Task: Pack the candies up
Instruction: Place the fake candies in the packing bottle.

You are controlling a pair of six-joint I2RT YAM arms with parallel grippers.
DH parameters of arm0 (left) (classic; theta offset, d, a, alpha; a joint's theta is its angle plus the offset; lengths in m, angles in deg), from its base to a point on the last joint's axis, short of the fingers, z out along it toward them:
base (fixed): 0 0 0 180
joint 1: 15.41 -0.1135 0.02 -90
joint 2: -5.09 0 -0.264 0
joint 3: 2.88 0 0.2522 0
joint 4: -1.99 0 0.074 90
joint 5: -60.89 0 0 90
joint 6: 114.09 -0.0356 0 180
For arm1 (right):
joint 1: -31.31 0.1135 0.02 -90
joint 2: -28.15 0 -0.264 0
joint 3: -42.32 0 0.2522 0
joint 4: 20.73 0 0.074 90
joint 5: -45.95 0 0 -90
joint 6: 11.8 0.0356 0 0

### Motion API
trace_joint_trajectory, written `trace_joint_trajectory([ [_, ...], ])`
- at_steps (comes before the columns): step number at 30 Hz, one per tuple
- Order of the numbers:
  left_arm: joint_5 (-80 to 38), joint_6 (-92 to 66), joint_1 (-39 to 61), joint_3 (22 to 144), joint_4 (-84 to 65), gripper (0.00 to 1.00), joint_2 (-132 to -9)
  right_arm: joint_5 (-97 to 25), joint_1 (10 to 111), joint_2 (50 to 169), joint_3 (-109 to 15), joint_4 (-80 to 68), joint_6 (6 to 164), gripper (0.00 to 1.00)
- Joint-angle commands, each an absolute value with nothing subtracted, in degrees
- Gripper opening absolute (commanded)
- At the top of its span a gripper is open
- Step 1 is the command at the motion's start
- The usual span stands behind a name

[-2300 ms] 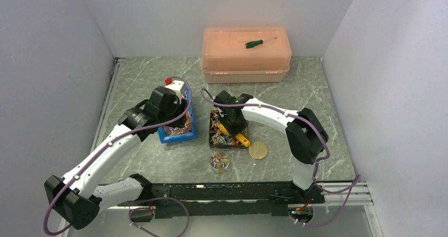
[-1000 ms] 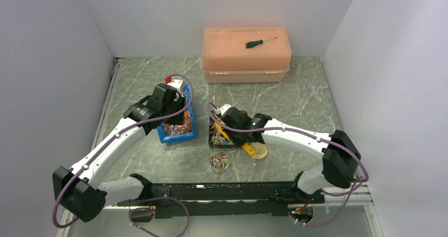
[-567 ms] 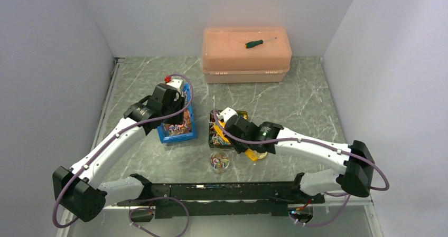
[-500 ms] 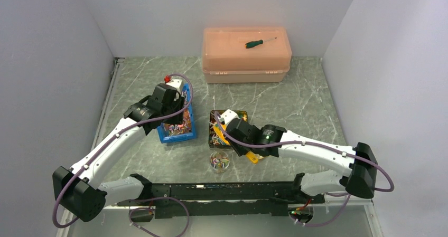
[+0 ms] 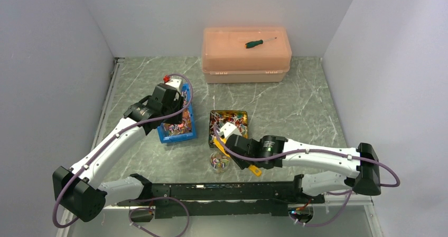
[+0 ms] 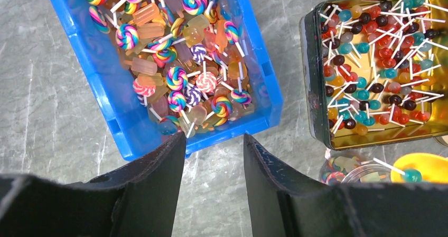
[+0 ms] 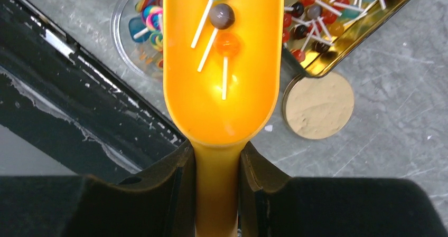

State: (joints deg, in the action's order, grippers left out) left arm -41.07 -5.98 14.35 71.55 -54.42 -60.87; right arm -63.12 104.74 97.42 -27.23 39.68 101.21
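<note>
The candies are small lollipops: a swirly heap (image 6: 179,63) fills the blue bin (image 6: 105,84), and round ones (image 6: 380,52) lie in the gold tin (image 6: 309,78). My left gripper (image 6: 213,142) hangs open over the bin's near wall with nothing between its fingers. My right gripper (image 7: 217,152) is shut on the handle of the orange scoop (image 7: 222,73), which carries three candies (image 7: 222,16). The scoop is held level just right of the small clear jar (image 7: 140,31), which has a few candies inside. From above, the jar (image 5: 219,161) sits beside the right gripper (image 5: 236,144).
A round gold lid (image 7: 319,105) lies flat by the tin's near corner. A peach plastic box (image 5: 246,55) with a green-handled screwdriver (image 5: 254,43) on top stands at the back. The black rail (image 7: 63,89) at the table's near edge runs close in front of the jar.
My right arm has drawn back from the gold tin toward the near edge, carrying the scoop with candies to the jar's side. The left arm has stayed still.
</note>
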Motion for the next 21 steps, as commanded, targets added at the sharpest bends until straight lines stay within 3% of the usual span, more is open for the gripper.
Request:
trace_joint_trajectory([
  [1,-42.5,-6.2,14.0,71.3,-52.8,0.50,-60.0,-66.0,108.7,96.1,-29.2,43.6,107.3,0.00],
  [21,-41.3,-6.1,14.0,71.5,-52.8,0.49,-59.8,-64.9,119.5,99.8,-31.3,52.6,120.1,0.00],
])
